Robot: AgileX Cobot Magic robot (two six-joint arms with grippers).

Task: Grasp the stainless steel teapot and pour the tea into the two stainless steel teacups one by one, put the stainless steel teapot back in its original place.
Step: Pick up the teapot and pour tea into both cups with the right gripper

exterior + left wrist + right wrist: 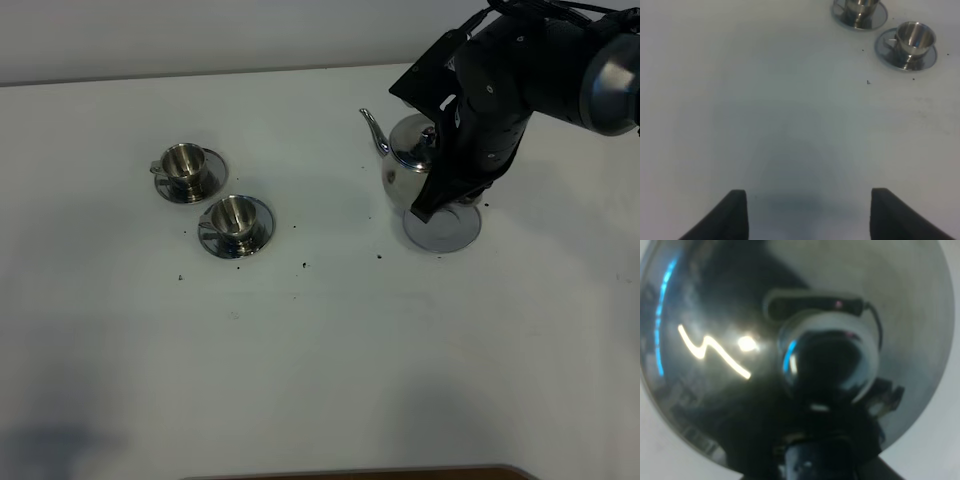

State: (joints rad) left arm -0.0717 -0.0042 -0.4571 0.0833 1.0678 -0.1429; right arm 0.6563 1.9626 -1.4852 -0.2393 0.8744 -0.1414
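The stainless steel teapot [405, 165] is seen toward the far right corner of the worktop [320, 360], roughly upright, with its lid knob [827, 357] uppermost. Its thin spout [372, 125] is pointed toward the left edge and slightly toward the far edge, so the spout-to-handle axis runs nearly parallel to the far edge. A plain round saucer [448, 230] is seen just beside the pot's base, on the side toward the right and near edges; whether the pot touches it cannot be told.

The right gripper [432, 195] is placed over the handle side of the pot. Its fingers are hidden, so it cannot be told whether they are clamped on anything. The fingers [735, 215] of the left gripper [807, 217] are spread wide, with nothing between them.

The far teacup [185, 165] and the near teacup [235, 215] are each set on a saucer. They stand close together toward the far left corner, well apart from the teapot.

The worktop is white and matte, and a few dark specks [303, 265] are scattered over it. A pale wall [200, 40] is seen beyond the far edge.
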